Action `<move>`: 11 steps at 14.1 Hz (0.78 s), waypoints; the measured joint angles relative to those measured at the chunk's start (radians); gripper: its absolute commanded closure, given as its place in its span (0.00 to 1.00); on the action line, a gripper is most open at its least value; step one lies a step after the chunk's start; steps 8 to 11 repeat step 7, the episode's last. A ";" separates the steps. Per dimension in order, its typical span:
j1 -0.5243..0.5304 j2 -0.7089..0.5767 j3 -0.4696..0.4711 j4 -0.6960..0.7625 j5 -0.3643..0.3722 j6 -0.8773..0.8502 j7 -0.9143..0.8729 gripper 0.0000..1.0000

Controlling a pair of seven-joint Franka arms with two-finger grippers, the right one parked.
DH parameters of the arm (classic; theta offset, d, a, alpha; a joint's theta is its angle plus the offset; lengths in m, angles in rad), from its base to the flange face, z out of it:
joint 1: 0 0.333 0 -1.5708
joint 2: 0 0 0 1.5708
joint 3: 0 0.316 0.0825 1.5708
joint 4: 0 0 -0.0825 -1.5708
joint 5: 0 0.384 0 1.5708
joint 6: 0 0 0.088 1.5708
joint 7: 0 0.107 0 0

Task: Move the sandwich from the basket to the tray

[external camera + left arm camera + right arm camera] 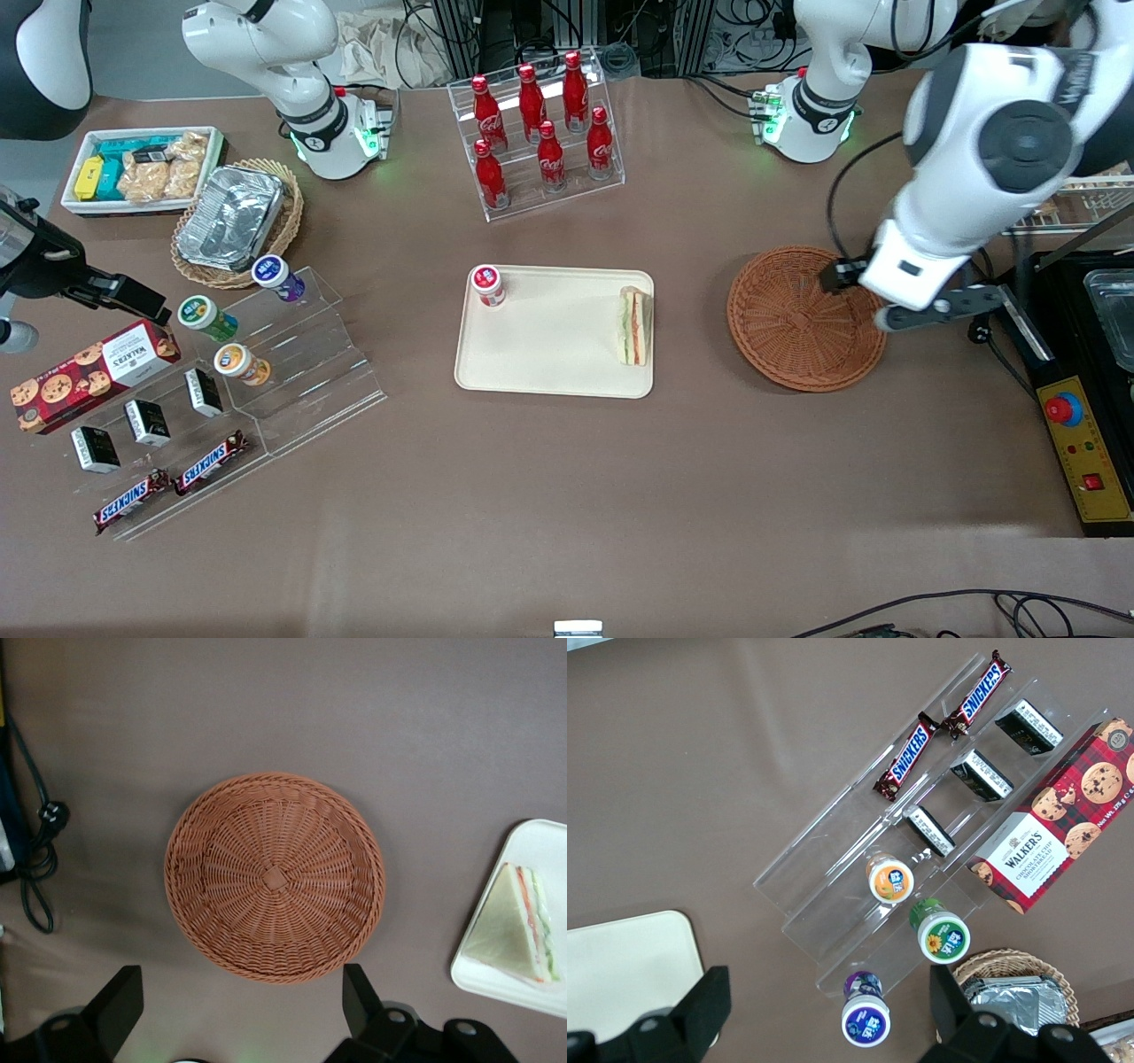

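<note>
The sandwich (pixel 634 326) lies on the cream tray (pixel 549 354), at the tray's end nearest the basket, with its filling edge showing. It also shows in the left wrist view (pixel 518 926) on the tray's corner (pixel 534 840). The reddish-brown wicker basket (pixel 802 319) is empty, as the left wrist view (pixel 275 877) confirms. My left gripper (pixel 859 299) hangs high above the basket's rim, toward the working arm's end. Its fingers (pixel 359 997) are spread wide and hold nothing.
A small red-lidded jar (pixel 487 285) stands on the tray's corner away from the sandwich. A rack of cola bottles (pixel 540 133) stands farther from the camera. A black control box (pixel 1076 443) and a cable with plug (pixel 40 859) lie beside the basket. Snack stands lie toward the parked arm's end.
</note>
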 measured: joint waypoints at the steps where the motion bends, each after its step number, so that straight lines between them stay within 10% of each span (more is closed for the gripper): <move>1: 0.000 -0.007 0.044 0.002 -0.033 -0.001 0.071 0.00; 5: 0.002 -0.044 0.202 0.004 -0.101 -0.044 0.416 0.00; 11: 0.003 -0.050 0.247 0.015 -0.126 -0.046 0.477 0.00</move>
